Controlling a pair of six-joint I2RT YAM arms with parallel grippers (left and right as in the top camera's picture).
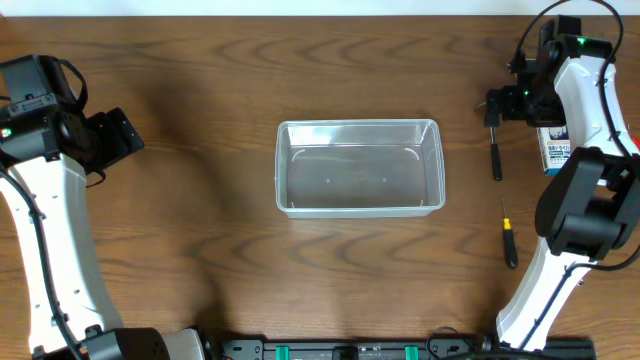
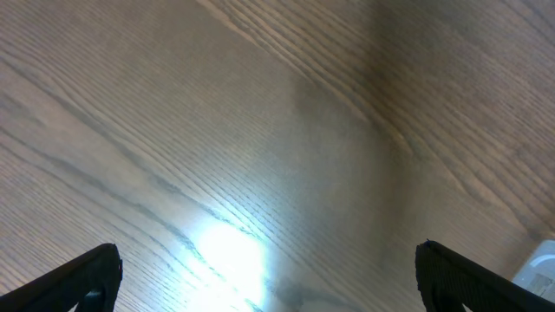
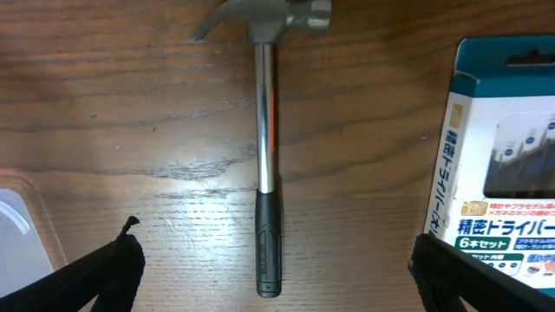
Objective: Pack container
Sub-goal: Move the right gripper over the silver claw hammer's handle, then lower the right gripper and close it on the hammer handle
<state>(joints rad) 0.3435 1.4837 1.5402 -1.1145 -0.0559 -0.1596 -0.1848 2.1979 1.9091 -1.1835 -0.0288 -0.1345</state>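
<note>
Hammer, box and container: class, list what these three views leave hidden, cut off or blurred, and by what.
Overhead: the blue-and-white box is mostly hidden under the right arm.
Right wrist: the box runs off the right edge; the hammer head is cropped by the top edge; only a corner of the container shows, bottom left.
Left wrist: a pale object, cut by the lower right corner and blurred, cannot be identified.

- The hammer (image 3: 267, 173) has the top of its head cut off by the right wrist view's upper edge
- The blue-and-white box (image 3: 499, 156) runs off the right and bottom edges there; overhead, the right arm (image 1: 590, 90) partly covers it
- Only a corner of the container (image 3: 22, 217) shows at the left edge
- A pale object (image 2: 539, 264) at the left wrist view's right edge cannot be identified
</note>
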